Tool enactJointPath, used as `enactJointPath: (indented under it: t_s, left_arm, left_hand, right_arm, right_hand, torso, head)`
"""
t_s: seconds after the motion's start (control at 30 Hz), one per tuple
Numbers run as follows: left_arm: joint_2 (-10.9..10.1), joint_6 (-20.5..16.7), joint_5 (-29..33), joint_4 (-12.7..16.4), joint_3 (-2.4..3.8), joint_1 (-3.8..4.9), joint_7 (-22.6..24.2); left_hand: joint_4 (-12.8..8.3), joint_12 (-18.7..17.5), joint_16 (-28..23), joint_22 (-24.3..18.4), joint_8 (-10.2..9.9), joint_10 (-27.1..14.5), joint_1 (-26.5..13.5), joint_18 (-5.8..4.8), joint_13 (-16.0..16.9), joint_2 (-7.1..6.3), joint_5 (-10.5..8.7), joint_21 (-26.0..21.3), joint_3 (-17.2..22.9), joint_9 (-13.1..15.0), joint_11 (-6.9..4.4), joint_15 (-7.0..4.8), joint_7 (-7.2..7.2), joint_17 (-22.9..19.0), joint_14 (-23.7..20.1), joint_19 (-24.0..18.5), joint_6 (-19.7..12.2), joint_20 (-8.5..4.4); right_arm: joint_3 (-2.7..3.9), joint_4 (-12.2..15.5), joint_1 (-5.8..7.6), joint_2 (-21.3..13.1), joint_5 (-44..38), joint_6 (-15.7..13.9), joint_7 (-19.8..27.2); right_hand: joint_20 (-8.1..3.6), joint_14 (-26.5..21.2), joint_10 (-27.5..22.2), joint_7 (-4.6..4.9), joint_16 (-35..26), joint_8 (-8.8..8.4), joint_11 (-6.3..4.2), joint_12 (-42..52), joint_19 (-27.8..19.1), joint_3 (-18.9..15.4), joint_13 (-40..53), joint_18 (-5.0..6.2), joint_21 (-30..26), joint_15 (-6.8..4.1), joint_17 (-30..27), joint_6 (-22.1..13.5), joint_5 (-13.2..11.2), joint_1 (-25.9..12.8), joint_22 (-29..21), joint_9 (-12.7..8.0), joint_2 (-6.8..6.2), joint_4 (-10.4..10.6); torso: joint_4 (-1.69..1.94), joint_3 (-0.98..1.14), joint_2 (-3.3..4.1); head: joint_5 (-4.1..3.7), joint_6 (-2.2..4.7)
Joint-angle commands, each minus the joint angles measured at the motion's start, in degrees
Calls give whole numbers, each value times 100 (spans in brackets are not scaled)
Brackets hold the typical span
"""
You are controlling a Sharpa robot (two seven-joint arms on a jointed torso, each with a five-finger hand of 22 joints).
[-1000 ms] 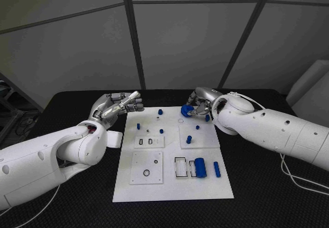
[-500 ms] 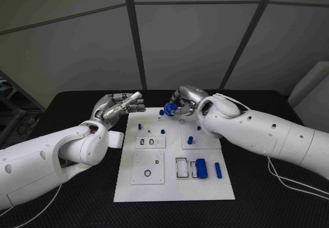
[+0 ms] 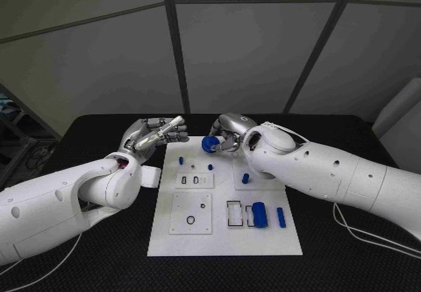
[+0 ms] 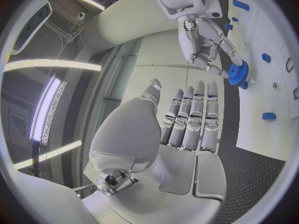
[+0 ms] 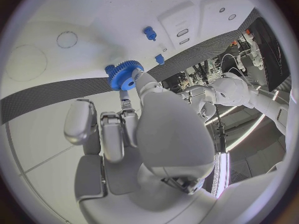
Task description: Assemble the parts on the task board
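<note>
Right hand (image 3: 226,135) grips gear (image 3: 210,144) (blue).

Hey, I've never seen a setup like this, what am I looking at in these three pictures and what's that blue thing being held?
This is a two-armed robot at a black table. One picture looks down from its head; the two round ones come from cameras at its wrists. In the middle lies a white task board carrying small blue parts, such as a cylinder. The right hand holds a blue gear over the board's far end; the wrist views show its teeth. The left hand holds nothing, its fingers stretched out beside the board.
</note>
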Motion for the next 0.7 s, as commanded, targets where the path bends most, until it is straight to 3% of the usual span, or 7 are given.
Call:
enactJointPath:
  t_s: [0.03,0.3,0.57,0.7]
  left_arm:
    - [4,69,-65,10,6,10,26]
    - [0,61,-67,13,7,12,37]
    - [-9,56,-81,22,8,15,39]
    - [-9,57,-83,22,8,17,37]
  left_hand:
    - [-38,-13,-14,-10,-26,14,-10,-7,-2,44,-31,5,-5,-2,19,17,-1,1,20,-7,34,25]
    - [-38,-13,-14,-10,-26,14,-10,-7,-2,44,-31,5,-5,-2,19,17,-1,1,20,-7,34,25]
    - [-43,-18,-20,-11,-30,13,-9,-8,-2,47,-31,4,-3,-3,20,18,-2,1,18,-9,34,26]
    - [-43,-18,-20,-11,-30,13,-9,-8,-2,47,-31,4,-3,-3,20,18,-2,1,18,-9,34,26]
  right_arm:
    - [-13,-77,12,60,-91,212,-35]
    - [-128,-248,11,217,-104,278,-17]
    - [-157,-396,10,347,-161,251,-29]
    - [-160,-483,10,407,-179,291,-18]
  right_hand:
    - [-8,574,-24,-165,35,-21,26,-35,-11,53,445,-106,23,1,1352,219,12,-60,6,166,30,20]
    - [-5,575,-26,-162,36,-28,29,-36,-13,58,444,-106,22,3,1356,214,11,-71,5,164,28,23]
    - [6,576,-49,-143,37,-70,45,-54,-14,86,424,-107,22,17,1358,170,9,-111,8,152,12,26]
    - [31,576,-120,-88,37,-174,89,-120,-25,105,344,-105,14,51,1359,39,-15,-191,-3,115,-40,40]
  torso:
    - [-3,4,-1]
    - [-5,5,6]
    - [-4,4,3]
    - [-7,8,1]
  head:
    - [5,-5]
    - [18,-24]
    - [18,-31]
    - [18,-46]
